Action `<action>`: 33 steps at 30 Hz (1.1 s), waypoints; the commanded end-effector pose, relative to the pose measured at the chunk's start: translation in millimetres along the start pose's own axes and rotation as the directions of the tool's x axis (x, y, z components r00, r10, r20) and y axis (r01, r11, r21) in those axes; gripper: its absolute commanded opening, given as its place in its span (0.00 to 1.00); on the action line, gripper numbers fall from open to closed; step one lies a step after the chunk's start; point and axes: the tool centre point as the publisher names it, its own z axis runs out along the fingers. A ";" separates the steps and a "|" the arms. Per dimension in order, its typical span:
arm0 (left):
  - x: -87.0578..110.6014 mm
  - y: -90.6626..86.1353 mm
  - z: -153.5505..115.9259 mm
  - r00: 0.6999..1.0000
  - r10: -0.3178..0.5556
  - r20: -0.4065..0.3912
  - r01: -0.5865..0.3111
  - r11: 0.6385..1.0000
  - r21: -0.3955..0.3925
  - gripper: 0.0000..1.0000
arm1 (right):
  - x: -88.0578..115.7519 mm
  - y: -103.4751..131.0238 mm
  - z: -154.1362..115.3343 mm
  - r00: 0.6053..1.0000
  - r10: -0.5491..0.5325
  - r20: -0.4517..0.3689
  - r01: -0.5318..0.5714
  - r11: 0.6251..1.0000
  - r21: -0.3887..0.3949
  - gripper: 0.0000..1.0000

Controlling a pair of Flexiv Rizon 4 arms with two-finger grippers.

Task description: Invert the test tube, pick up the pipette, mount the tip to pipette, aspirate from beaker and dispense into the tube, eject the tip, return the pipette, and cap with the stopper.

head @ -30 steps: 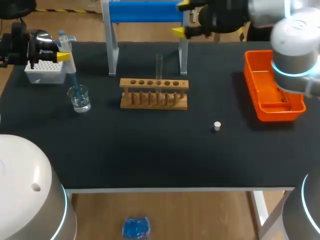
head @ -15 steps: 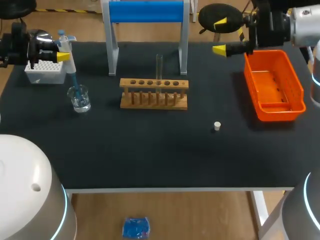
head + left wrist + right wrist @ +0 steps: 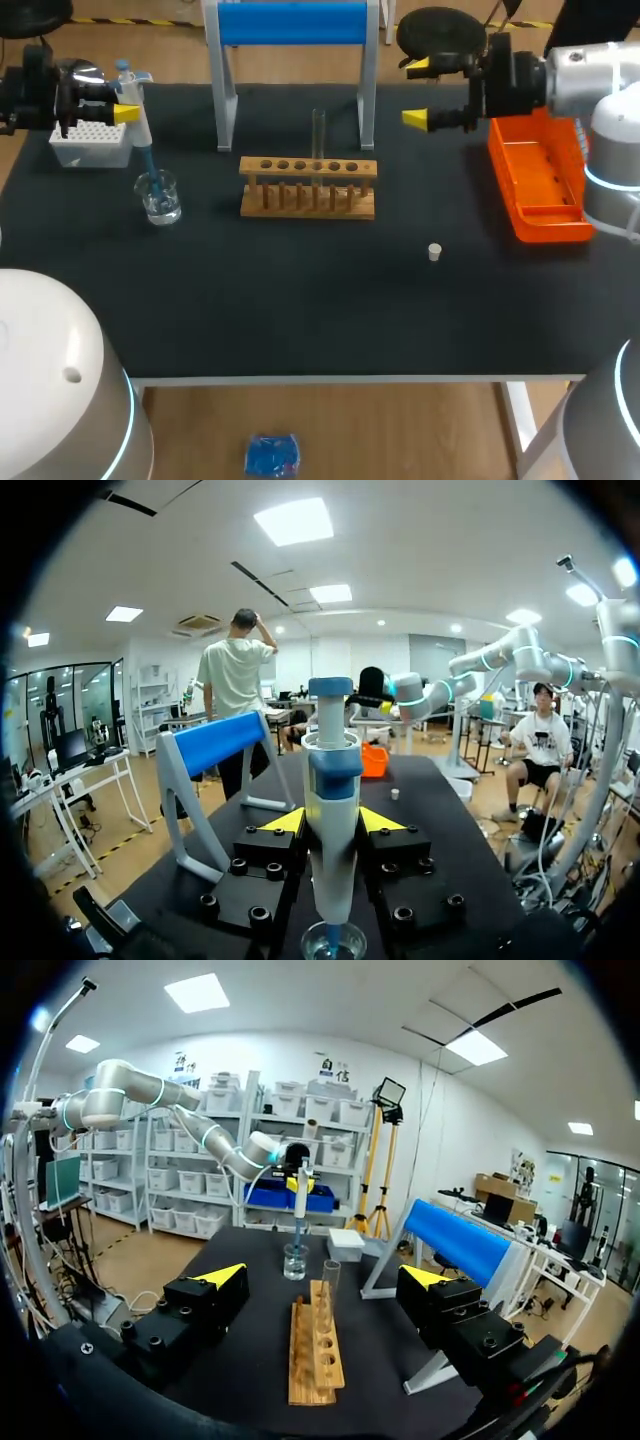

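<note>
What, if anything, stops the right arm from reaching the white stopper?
Probably nothing, so likely yes: the right gripper is open and empty, and the stopper lies alone on bare mat, apart from the rack and orange tray.

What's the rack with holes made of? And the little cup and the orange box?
The rack looks like wood: light brown and matte. The cup is probably clear glass, since you see through it. The orange box is likely plastic, smooth and evenly bright.
</note>
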 end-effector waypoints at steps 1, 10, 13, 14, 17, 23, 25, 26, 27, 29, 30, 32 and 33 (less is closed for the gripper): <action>-1.0 -0.4 -1.1 1.000 -0.001 -0.004 0.001 1.000 0.000 0.00 | -5.9 -9.0 14.8 1.000 -0.012 -0.023 0.012 1.000 0.002 1.00; -1.0 -0.4 -1.1 1.000 -0.001 -0.004 0.001 1.000 0.000 0.00 | -1.6 -17.3 35.7 0.997 -0.062 -0.056 0.064 0.997 0.051 1.00; -1.0 -0.4 -1.1 1.000 -0.001 -0.004 0.001 1.000 0.000 0.00 | -1.5 -20.9 43.7 0.996 -0.059 -0.066 0.063 0.996 0.057 1.00; -1.0 -0.4 -1.1 1.000 -0.001 -0.004 0.001 1.000 0.000 0.00 | -1.8 -22.1 46.5 0.996 -0.058 -0.066 0.062 0.996 0.059 1.00; -1.0 -0.4 -1.1 1.000 -0.001 -0.004 0.001 1.000 0.000 0.00 | -2.8 -24.8 54.1 0.996 -0.056 -0.070 0.060 0.996 0.063 1.00; -1.0 -0.4 -1.1 1.000 -0.001 -0.004 0.001 1.000 0.000 0.00 | -4.5 -31.3 66.3 0.994 -0.051 -0.092 0.058 0.995 0.080 1.00; -1.0 -0.4 -1.1 1.000 -0.001 -0.004 0.001 1.000 0.000 0.00 | -5.4 -34.4 69.1 0.994 -0.048 -0.094 0.056 0.995 0.088 1.00; -1.0 -0.4 -1.1 1.000 -0.001 -0.004 0.001 1.000 0.000 0.00 | -5.7 -36.1 70.3 0.994 -0.046 -0.095 0.055 0.994 0.093 1.00; -1.0 -0.4 -1.1 1.000 -0.001 -0.004 0.001 1.000 0.000 0.00 | -6.0 -38.0 71.5 0.995 -0.045 -0.094 0.054 0.994 0.098 1.00; -1.0 -0.4 -1.1 1.000 -0.001 -0.004 0.001 1.000 0.000 0.00 | -6.5 -40.0 72.8 0.995 -0.043 -0.094 0.052 0.994 0.100 1.00; -1.0 -0.4 -1.1 1.000 -0.001 -0.004 0.001 1.000 0.000 0.00 | -6.8 -40.8 73.5 0.995 -0.041 -0.094 0.051 0.994 0.101 1.00; -1.0 -0.4 -1.1 1.000 -0.001 -0.004 0.001 1.000 0.000 0.00 | -7.3 -41.8 74.6 0.995 -0.038 -0.095 0.048 0.994 0.103 1.00; -1.0 -0.4 -1.1 1.000 -0.001 -0.004 0.001 1.000 0.000 0.00 | -7.5 -42.1 75.2 0.995 -0.036 -0.094 0.046 0.994 0.103 1.00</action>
